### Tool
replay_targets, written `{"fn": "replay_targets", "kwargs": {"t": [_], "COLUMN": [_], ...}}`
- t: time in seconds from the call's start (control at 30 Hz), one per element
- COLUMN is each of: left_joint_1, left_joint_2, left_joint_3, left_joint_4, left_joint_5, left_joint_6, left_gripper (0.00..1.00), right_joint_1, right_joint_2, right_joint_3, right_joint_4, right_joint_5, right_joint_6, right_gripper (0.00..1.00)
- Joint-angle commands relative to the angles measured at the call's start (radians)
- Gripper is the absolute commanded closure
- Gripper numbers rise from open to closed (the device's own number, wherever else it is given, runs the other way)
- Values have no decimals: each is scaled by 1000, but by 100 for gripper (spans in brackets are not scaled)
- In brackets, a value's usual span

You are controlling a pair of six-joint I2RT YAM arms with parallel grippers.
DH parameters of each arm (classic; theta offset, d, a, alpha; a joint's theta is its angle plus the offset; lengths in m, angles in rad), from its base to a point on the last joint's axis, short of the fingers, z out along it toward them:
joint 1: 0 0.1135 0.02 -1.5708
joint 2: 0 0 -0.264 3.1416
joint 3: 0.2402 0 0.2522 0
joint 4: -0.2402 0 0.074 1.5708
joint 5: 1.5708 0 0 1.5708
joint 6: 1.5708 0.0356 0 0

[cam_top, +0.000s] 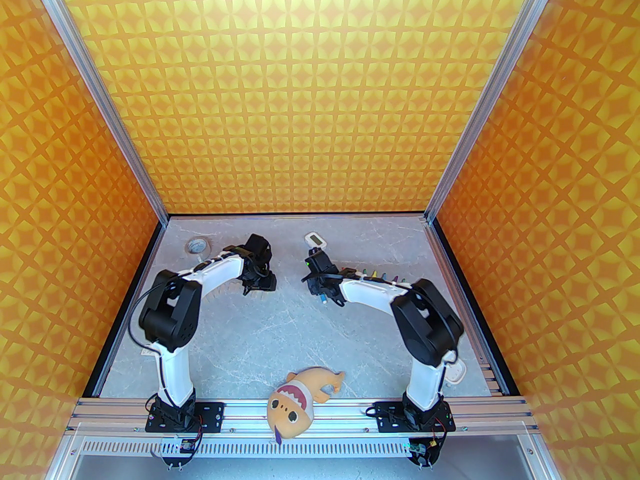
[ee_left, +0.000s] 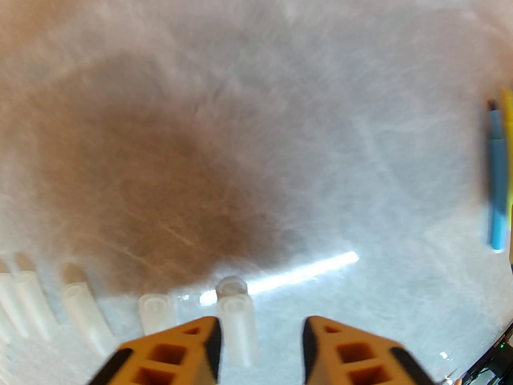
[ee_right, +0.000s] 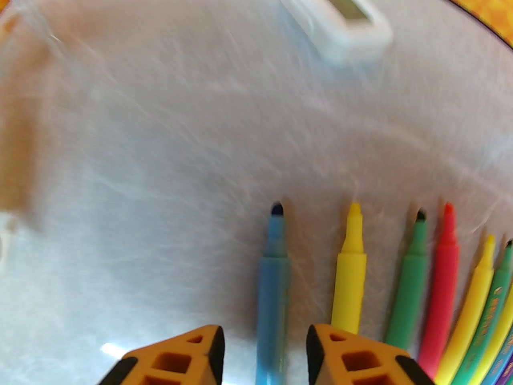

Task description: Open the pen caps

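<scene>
Here, seen from above, two white-and-black robot arms reach across a grey marbled table [cam_top: 300, 338] inside a booth with orange patterned walls. The left gripper [cam_top: 260, 288] hangs low over the far left of the table and the right gripper [cam_top: 322, 298] over the far middle. In the left wrist view, the left gripper [ee_left: 260, 327] has its orange fingers apart, clamped on nothing. One of the pen caps [ee_left: 236, 327], a short whitish cylinder, lies on the table between them, close against the left finger with a clear gap on its right. More pen caps [ee_left: 82, 311] lie in a loose row to the left of it. A blue pen [ee_left: 497, 183] shows blurred at the right edge of that view. In the right wrist view, the right gripper [ee_right: 263, 329] is likewise parted, with the blue pen [ee_right: 274, 287] lying between its fingers, touched by neither. The other pens [ee_right: 413, 287], yellow, green, red, yellow and teal, lie side by side to its right, bare tips pointing to the far side. A small white device with a screen [ee_right: 340, 18] sits farther away. A roll of tape [cam_top: 197, 246] lies at the far left, and a plush fish toy [cam_top: 300, 403] rests at the near edge between the arm bases.
</scene>
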Motion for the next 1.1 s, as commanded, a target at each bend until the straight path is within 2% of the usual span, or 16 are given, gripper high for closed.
{"fn": "replay_targets", "kwargs": {"t": [0.0, 0.07, 0.17, 0.3, 0.37, 0.47, 0.57, 0.73, 0.77, 0.93, 1.07], "left_joint_1": [1, 9, 69, 220, 294, 353, 374, 375, 376, 379, 385], "left_joint_2": [-123, -198, -328, -513, -576, -614, -602, -549, -554, -548, -574], "left_joint_3": [-59, -119, -236, -423, -510, -600, -675, -812, -800, -813, -850], "left_joint_4": [102, 167, 293, 505, 609, 727, 864, 1176, 1141, 1183, 1221], "left_joint_5": [-11, -50, -91, -91, -97, -140, -200, -219, -220, -234, -242], "left_joint_6": [49, 78, 104, 95, 106, 146, 201, 258, 262, 283, 275], "left_gripper": [47, 40, 35, 24, 19, 13, 7, 1, 1, 1, 1], "right_joint_1": [-5, -7, -24, -126, -193, -265, -340, -423, -437, -505, -507], "right_joint_2": [-136, -213, -331, -460, -506, -536, -523, -486, -490, -407, -332], "right_joint_3": [-22, -47, -101, -194, -260, -373, -475, -593, -637, -797, -761], "right_joint_4": [25, 35, 74, 143, 209, 343, 487, 636, 711, 1057, 1064], "right_joint_5": [-24, 17, 99, 120, 142, 203, 199, 185, 180, 146, 76], "right_joint_6": [-57, -100, -173, -211, -233, -275, -276, -249, -247, -220, -241], "right_gripper": [48, 37, 16, 2, 2, 1, 1, 1, 1, 1, 2]}}
